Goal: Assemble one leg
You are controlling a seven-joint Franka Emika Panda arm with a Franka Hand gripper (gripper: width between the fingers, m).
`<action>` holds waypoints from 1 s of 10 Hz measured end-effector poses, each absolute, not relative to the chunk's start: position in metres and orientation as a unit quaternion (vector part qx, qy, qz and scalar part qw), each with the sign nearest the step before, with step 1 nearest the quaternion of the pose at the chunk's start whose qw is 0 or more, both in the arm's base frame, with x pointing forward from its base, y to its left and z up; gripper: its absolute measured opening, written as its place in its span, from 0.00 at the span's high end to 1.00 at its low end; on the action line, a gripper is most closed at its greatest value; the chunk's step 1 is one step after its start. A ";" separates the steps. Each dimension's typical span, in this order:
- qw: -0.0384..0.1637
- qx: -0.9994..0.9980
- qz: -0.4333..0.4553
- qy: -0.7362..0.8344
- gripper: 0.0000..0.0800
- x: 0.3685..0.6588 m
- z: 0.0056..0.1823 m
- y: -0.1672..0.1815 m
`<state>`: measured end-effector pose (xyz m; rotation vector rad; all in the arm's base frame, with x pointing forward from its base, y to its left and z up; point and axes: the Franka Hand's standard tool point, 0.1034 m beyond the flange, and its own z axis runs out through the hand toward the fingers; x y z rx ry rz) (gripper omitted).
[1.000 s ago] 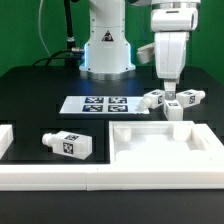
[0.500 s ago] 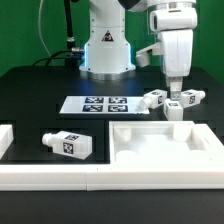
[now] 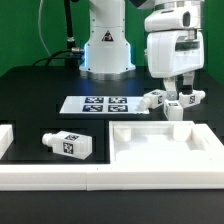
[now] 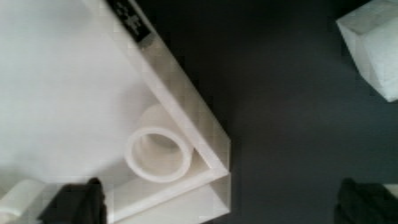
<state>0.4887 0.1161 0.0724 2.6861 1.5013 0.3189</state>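
My gripper [image 3: 180,96] hangs open and empty above the exterior view's right side, over a cluster of three legs [image 3: 175,108], white pegs with tags. A fourth leg [image 3: 68,145] lies on its side at the front left. The large white panel [image 3: 190,152] lies in front of the cluster. In the wrist view, a corner of the panel [image 4: 71,110] with a round socket [image 4: 164,155] lies between my gripper's [image 4: 221,205] dark fingertips [image 4: 71,200]. A tag [image 4: 125,15] shows at the panel's edge. The fingers touch nothing.
The marker board [image 3: 105,104] lies flat behind the middle of the table. A white wall [image 3: 60,177] runs along the front edge. The robot base [image 3: 105,50] stands at the back. Another white part [image 4: 370,50] lies on the black table beside the panel.
The gripper has turned about its vertical axis, so both fingers now show side by side. It stays over the same leg cluster. No part has moved.
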 end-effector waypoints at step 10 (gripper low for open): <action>0.015 0.890 0.092 0.446 0.19 0.479 0.069 0.123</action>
